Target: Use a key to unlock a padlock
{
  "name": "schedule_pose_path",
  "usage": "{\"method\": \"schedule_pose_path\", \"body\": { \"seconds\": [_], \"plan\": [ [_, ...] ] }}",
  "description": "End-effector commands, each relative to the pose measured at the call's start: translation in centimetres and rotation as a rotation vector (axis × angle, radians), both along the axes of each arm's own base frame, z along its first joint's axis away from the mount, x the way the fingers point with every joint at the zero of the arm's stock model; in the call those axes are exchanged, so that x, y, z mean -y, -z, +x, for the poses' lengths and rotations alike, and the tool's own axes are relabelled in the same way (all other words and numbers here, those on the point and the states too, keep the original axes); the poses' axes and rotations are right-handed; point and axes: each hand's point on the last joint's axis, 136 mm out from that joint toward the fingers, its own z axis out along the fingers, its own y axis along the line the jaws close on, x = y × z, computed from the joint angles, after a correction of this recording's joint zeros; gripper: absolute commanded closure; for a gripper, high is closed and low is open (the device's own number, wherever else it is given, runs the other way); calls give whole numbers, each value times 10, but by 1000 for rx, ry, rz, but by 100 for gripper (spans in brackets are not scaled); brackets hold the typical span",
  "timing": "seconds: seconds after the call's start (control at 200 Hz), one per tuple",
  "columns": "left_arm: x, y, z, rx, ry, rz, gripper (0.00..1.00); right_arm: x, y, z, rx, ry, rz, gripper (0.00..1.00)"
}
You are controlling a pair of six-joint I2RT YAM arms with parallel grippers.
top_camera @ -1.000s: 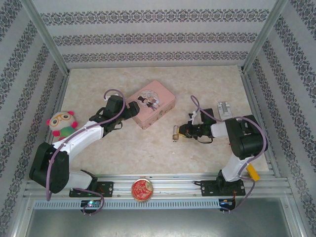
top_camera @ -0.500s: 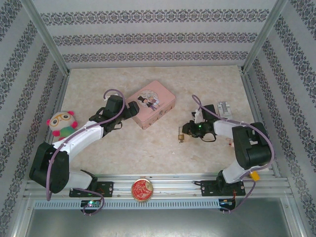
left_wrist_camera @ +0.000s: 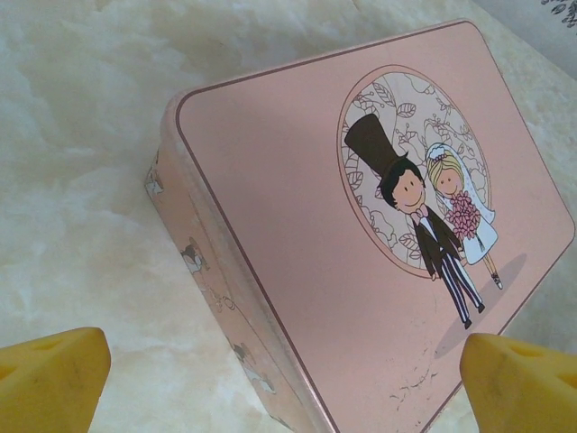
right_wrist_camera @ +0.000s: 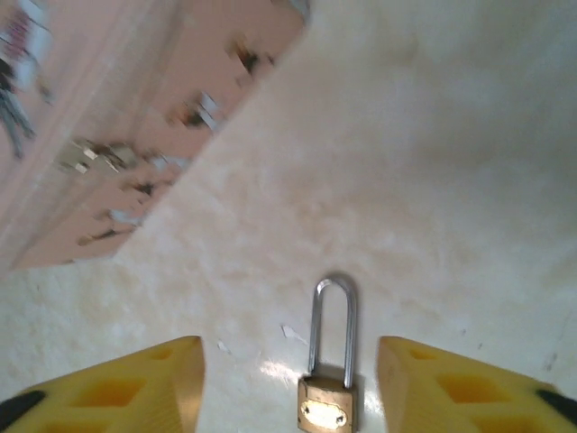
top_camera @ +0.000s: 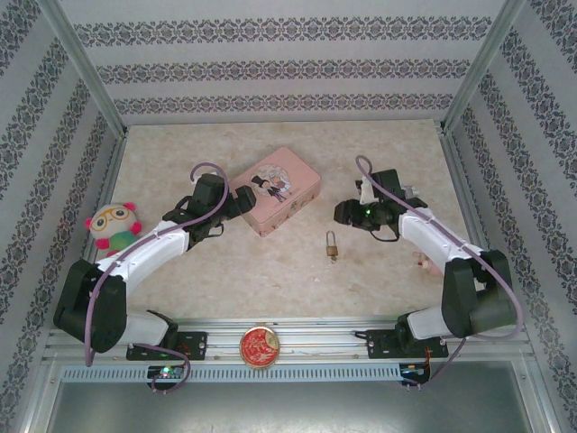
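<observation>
Centre-right on the surface (top_camera: 270,271), I see the padlock (top_camera: 332,244) lying loose; right jaws released just above it in frame, left jaws released beside the pink tin (top_camera: 279,188).

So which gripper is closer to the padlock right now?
Right. The right gripper hovers just beyond the padlock, apart from it; the left gripper is off to its left, at the pink tin.

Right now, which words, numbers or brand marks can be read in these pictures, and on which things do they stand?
No text can be read.
On the padlock: an oval mark, too blurred.
On the pink tin: a bride-and-groom picture, no words.
On the red-gold disc: a design too small to read.
</observation>
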Motion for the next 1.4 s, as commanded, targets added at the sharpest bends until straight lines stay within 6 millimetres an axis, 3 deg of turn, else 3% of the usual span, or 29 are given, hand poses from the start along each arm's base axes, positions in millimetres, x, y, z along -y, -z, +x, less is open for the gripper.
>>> {"method": "schedule_pose_path", "body": {
  "seconds": [0.0, 0.17, 0.185, 0.21, 0.245, 0.405, 0.695, 0.86, 1.114, 1.229, 1.394],
  "plan": [
    [2, 0, 6, -1, -4, -37, 1, 5, -27, 19, 83, 0, -78, 40],
    [11, 10, 5, -32, 21, -67, 1, -6, -53, 57, 165, -28, -106, 30],
    [12, 11, 6, -33, 24, -71, 1, -8, -55, 61, 170, -31, -108, 24],
    [14, 13, 5, -41, 29, -78, 1, -10, -58, 67, 181, -38, -111, 5],
    [16, 16, 5, -50, 35, -85, 1, -15, -60, 75, 193, -52, -117, 2],
    [20, 24, 5, -68, 45, -95, 1, -37, -63, 109, 227, -105, -137, 4],
    [28, 25, 11, -70, 65, -122, 1, -71, -35, 147, 205, -179, -135, 16],
    [31, 28, 15, -73, 69, -134, 1, -86, -23, 154, 187, -214, -114, 23],
    [35, 33, 24, -78, 81, -120, 7, -85, 4, 159, 140, -209, -138, 25],
    [36, 35, 28, -82, 86, -119, 13, -86, 11, 153, 122, -214, -141, 33],
    [36, 35, 34, -75, 90, -117, 25, -86, 12, 136, 112, -215, -153, 36]
  ]
}}
